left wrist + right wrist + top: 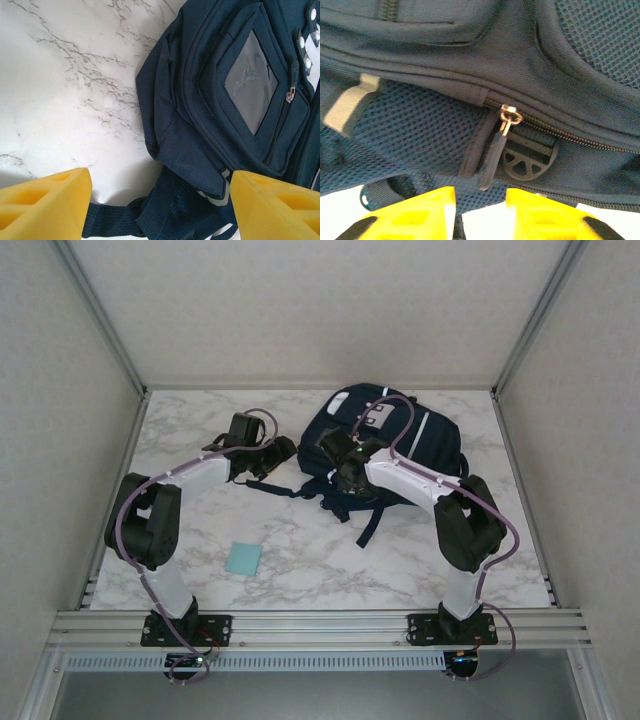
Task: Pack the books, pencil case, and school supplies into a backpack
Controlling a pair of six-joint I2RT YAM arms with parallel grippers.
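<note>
Right pincer (480,215): fingers nearly together, zip pull (492,155) just above gap (pinched? cannot tell). Left pincer (160,210): wide apart, empty, by backpack (445,445) at far middle of table (330,560). Blue pad (243,558) lies outside. Step: likely unzipping. Next: pinch pull firmly, slide along zip.

We count one navy-blue backpack (405,435), one light-blue square pad (243,558), one marble table (330,550), two arms, namely the left arm (195,475) and the right arm (412,476), four yellow fingertips (45,205), two zipper pulls (492,155), one grey patch (250,85), one black plastic buckle (527,161).
</note>
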